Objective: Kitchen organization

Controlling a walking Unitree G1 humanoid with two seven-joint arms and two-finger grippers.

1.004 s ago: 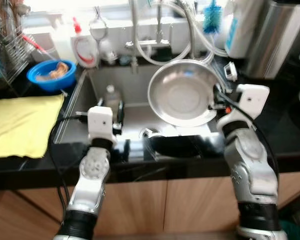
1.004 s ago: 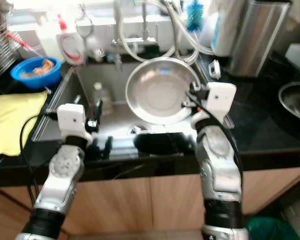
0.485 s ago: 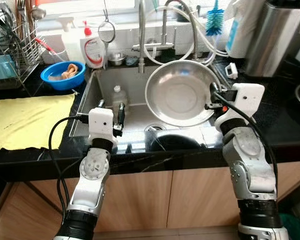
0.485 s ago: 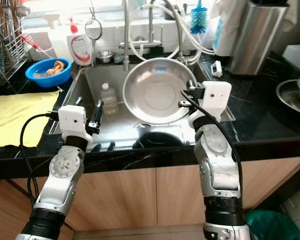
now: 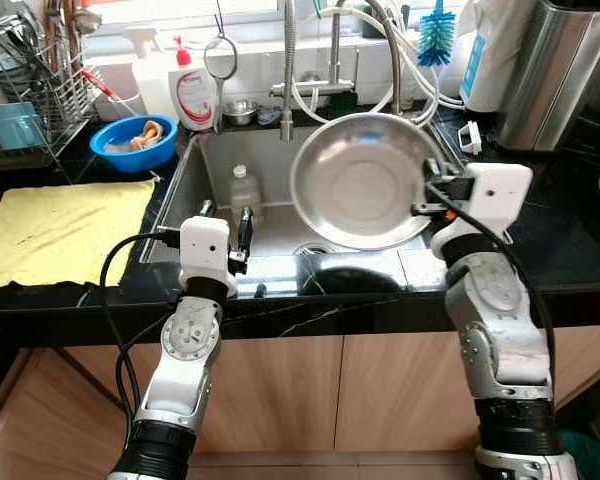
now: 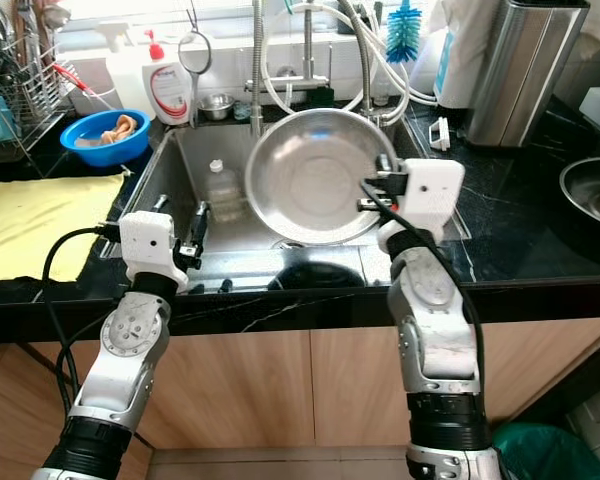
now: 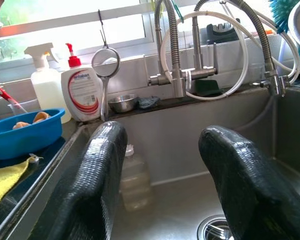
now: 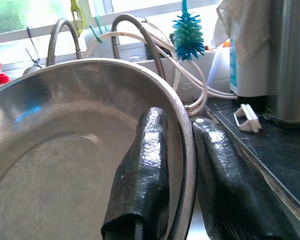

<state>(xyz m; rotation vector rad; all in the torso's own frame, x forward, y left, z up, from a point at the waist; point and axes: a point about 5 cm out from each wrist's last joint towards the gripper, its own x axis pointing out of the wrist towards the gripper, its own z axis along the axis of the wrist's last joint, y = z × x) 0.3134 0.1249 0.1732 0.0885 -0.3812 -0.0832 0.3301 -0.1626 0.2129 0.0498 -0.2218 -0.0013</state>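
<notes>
- Sink [image 5: 215,165] basin, dark counter either side.
- Steel bowl [image 5: 360,195] tilted up above the sink, right gripper [image 8: 182,175] pinching its rim.
- Left gripper [image 7: 162,180] spread wide over the sink's near-left edge, holding nothing.
- Small bottle [image 5: 244,190] stands in the basin.

The pan [image 5: 362,190] is bare silver steel, like the sink [image 5: 205,170] and tap [image 5: 288,70]. A plain yellow cloth [image 5: 60,230] lies on the black, faintly white-veined counter [image 5: 570,240]. The bowl [image 5: 133,143] is bright blue, the brush [image 5: 437,38] turquoise. The soap bottle [image 5: 195,95] is white with a red pump and red label. The fingers [image 8: 145,175] are glossy black. The cabinets [image 5: 330,400] are light wood-grain.
</notes>
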